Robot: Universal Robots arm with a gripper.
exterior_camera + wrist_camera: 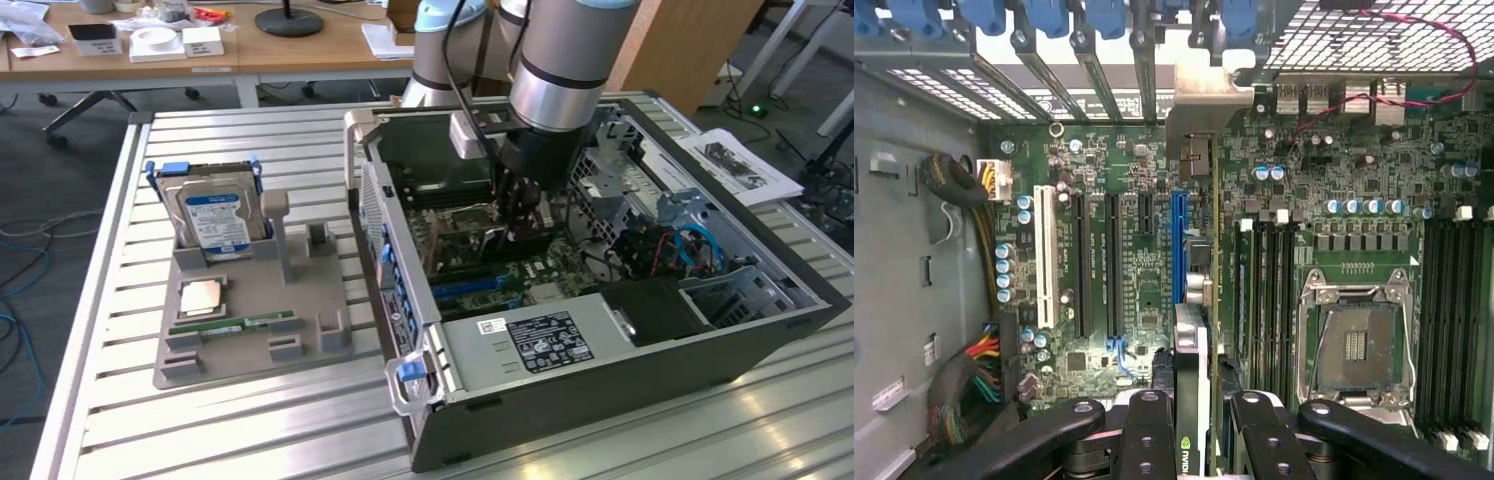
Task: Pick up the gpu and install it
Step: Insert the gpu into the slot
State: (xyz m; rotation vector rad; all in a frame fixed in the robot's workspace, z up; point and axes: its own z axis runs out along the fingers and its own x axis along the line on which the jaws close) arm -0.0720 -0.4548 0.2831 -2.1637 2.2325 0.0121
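Observation:
The gpu point(1192, 350) is seen edge-on in the wrist view, a thin dark card with a green logo near my fingers and its pale metal bracket point(1199, 95) at the case's rear slot openings. My gripper point(1194, 440) is shut on it, with a black finger point(1144, 430) on either side. The card hangs over the motherboard, right along the blue expansion slot point(1178, 245); whether it touches the slot cannot be told. In the exterior view the gripper point(521, 215) reaches down inside the open computer case point(601, 350), with the gpu point(518, 238) dark below it.
A grey holder tray point(254, 345) on the exterior view's left carries a silver hard drive point(214, 215), a processor chip point(200, 297) and a green memory stick point(240, 326). Inside the case are a processor socket point(1354, 345), black slots point(1112, 265) and power cables point(974, 370).

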